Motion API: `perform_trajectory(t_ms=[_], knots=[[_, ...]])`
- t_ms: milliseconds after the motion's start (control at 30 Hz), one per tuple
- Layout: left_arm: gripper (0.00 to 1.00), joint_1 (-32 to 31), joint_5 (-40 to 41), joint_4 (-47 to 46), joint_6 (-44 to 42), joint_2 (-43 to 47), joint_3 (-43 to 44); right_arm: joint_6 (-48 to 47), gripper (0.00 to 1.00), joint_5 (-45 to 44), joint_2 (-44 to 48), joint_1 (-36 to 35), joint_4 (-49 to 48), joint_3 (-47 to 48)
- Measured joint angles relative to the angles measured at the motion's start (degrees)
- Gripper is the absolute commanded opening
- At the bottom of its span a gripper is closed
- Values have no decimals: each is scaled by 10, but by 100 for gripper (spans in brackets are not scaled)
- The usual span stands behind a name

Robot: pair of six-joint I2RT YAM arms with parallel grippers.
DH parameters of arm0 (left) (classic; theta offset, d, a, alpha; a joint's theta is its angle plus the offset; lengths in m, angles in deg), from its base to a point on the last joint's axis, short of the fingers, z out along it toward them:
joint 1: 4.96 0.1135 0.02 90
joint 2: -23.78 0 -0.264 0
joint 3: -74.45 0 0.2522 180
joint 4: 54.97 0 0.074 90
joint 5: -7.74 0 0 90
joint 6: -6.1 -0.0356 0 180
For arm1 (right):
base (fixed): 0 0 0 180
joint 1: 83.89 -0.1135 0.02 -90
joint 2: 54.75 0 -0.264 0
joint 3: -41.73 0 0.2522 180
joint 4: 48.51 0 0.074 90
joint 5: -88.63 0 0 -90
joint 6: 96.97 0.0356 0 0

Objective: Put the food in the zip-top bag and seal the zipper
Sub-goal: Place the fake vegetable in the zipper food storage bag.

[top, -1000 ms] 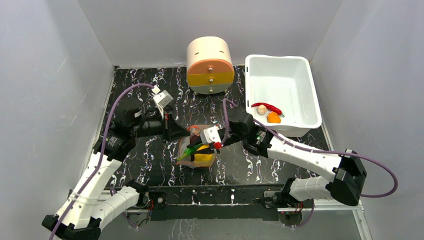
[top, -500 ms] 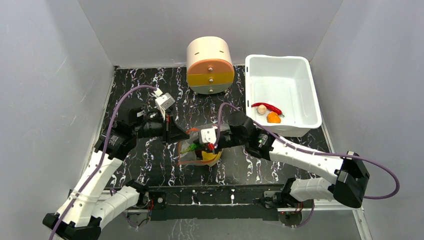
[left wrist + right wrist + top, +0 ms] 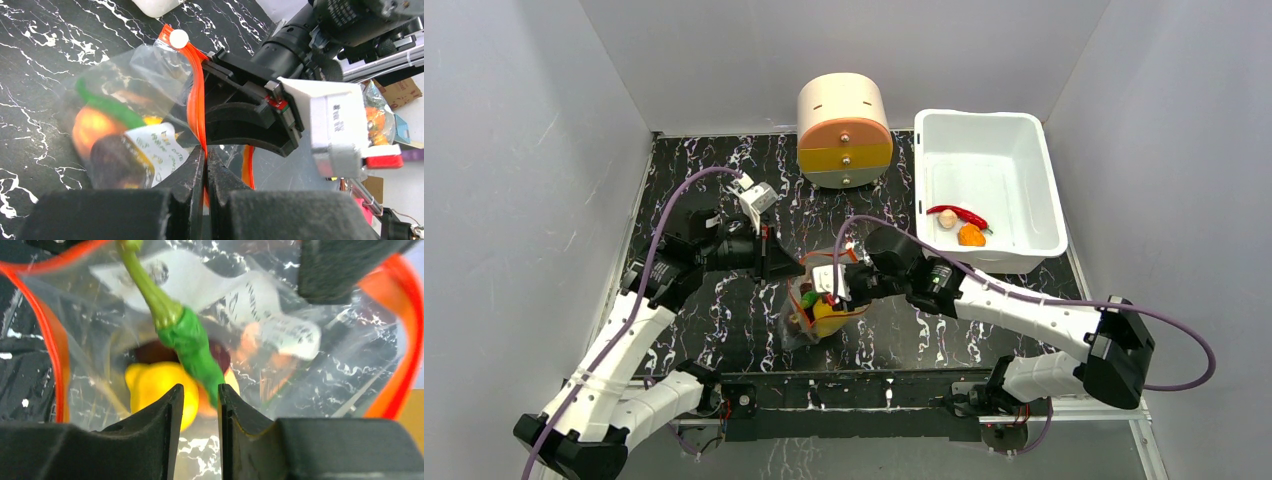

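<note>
Orange-red zipper (image 3: 196,100) is being pinched tight by the left gripper (image 3: 206,154), the zip-top bag (image 3: 817,312) standing mid-table (image 3: 686,172). The right gripper (image 3: 201,396) is hanging in its mouth, jaws narrowly parted around the green chili (image 3: 192,340) tip; grip unclear.

Print check, both wrist views.
- Paper label (image 3: 152,145) inside the bag (image 3: 125,70), just left of the left tool (image 3: 206,155): several dark printed lines, too blurred to read.
- Label beyond the right tool (image 3: 196,392): print illegible.
- White block (image 3: 340,120) right of the left tool: dark marking, unreadable.
</note>
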Motion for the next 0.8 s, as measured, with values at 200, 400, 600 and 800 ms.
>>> perform_trajectory(t_ms=[200,400,600,800], knots=[[0,0,4,-1,5,-6,0,-26,20,-21,-20,-9,55,21],[0,0,10,-6,7,-9,-1,-18,38,-16,-17,-13,57,22],[0,0,25,-18,7,-7,-14,14,46,56,29,-13,27,17],[0,0,28,-26,9,-5,-22,33,43,112,31,-20,-21,10]])
